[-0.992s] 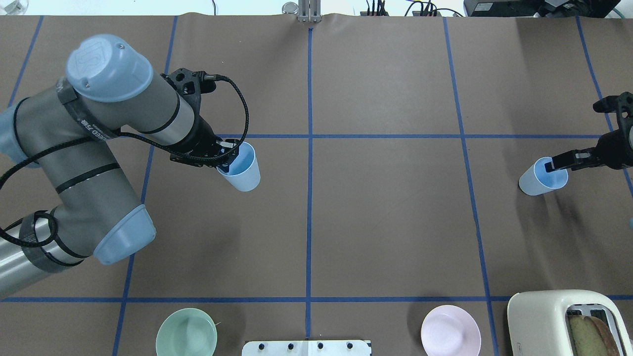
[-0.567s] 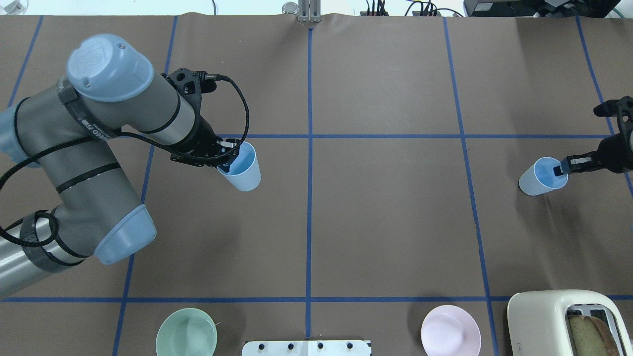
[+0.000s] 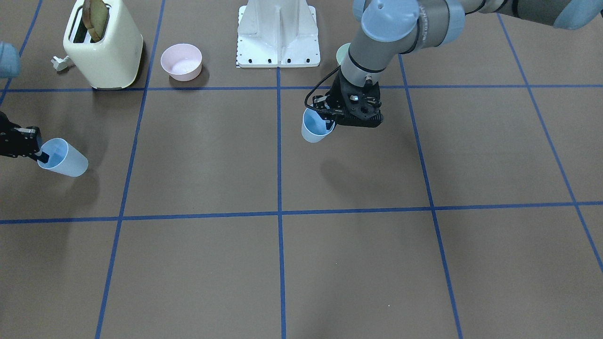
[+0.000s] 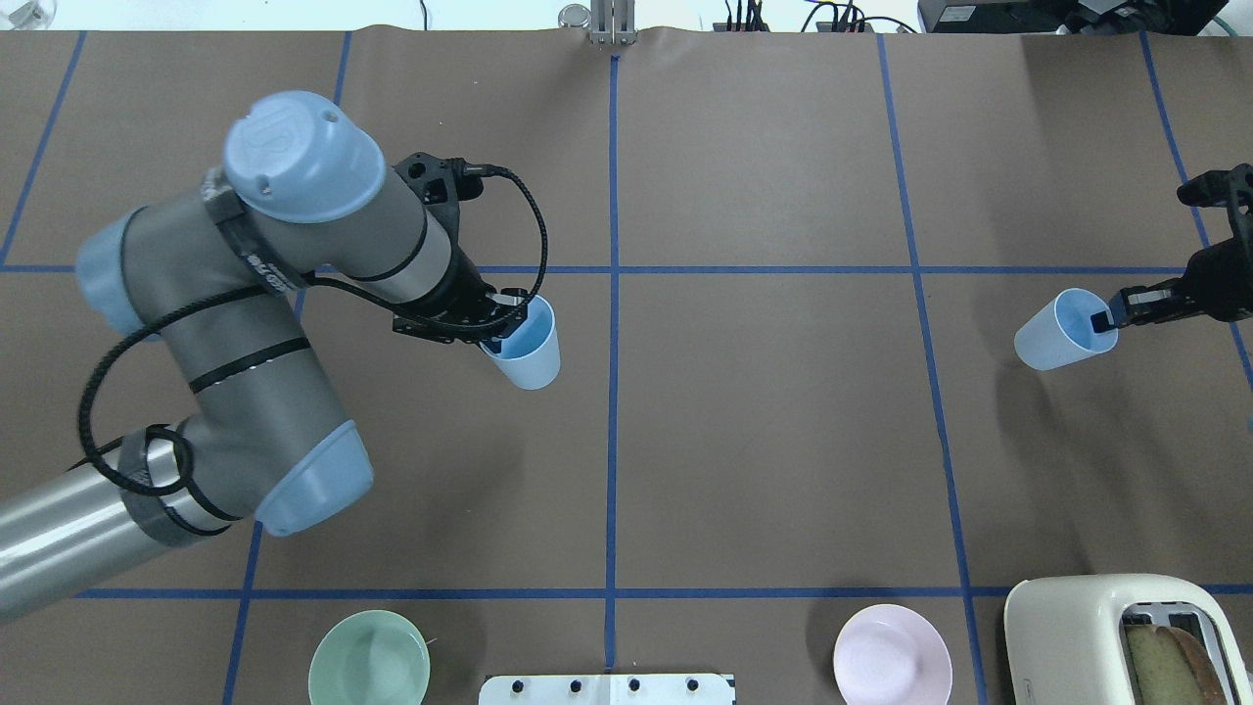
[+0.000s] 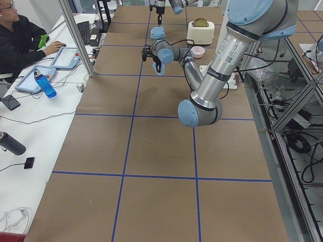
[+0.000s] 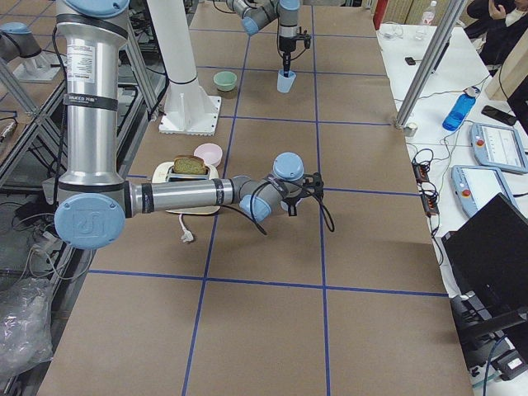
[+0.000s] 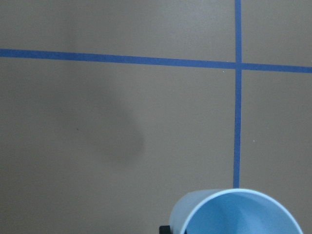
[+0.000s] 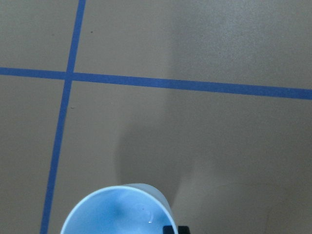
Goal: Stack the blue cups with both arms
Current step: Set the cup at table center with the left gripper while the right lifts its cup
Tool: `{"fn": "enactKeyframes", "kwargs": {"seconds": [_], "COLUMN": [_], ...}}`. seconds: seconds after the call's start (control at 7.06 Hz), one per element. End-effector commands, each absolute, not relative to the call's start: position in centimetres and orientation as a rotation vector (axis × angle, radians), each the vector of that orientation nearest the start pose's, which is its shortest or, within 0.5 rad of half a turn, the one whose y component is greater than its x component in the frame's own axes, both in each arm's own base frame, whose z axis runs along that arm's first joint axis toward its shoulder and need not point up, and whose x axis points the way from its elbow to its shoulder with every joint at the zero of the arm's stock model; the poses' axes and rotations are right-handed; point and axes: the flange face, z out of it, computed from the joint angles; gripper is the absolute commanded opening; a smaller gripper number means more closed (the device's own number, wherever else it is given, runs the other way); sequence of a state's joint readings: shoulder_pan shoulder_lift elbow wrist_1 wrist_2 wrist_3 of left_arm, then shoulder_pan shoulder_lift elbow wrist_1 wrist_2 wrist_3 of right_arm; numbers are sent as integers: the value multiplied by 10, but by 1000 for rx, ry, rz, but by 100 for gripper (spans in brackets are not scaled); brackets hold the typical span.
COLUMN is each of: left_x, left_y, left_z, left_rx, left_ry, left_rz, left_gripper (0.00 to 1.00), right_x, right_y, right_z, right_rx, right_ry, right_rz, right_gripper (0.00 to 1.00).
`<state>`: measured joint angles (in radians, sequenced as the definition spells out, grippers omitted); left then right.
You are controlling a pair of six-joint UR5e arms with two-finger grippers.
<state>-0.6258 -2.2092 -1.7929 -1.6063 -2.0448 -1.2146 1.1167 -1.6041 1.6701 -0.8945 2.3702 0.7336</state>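
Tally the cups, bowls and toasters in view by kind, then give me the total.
Blue cups: 2
Bowls: 2, one pink bowl and one mint-green bowl
Toaster: 1
Total: 5

One pale-blue cup (image 4: 529,352) hangs upright in the air, pinched at its rim by the left gripper (image 4: 505,329). The other cup (image 4: 1049,338), far right, tilts from the right gripper (image 4: 1104,321), seemingly lifted too.
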Motion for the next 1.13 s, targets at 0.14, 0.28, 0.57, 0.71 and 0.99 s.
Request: {"fn": "enactKeyframes", "kwargs": {"seconds": [0.14, 0.28, 0.57, 0.71, 0.99], "left_x": [527, 542, 567, 578, 583], "left_y": [-449, -446, -451, -449, -445], "left_z": [166, 168, 180, 185, 189], "left_rx": [20, 31, 40, 49, 47], "left_ry": [949, 935, 948, 954, 948], "left_rz": [-65, -62, -63, -55, -49], "left_gripper": [0, 0, 0, 0, 0], "right_x": [-163, -165, -170, -170, -172], "right_y": [-538, -545, -554, -555, -556], "right_z": [443, 421, 402, 398, 396], "right_rx": [140, 129, 125, 129, 132], "right_ry": [-1023, -1018, -1012, -1014, -1016], "right_rz": [2, 9, 11, 10, 6], "right_gripper": [0, 0, 0, 0, 0]}}
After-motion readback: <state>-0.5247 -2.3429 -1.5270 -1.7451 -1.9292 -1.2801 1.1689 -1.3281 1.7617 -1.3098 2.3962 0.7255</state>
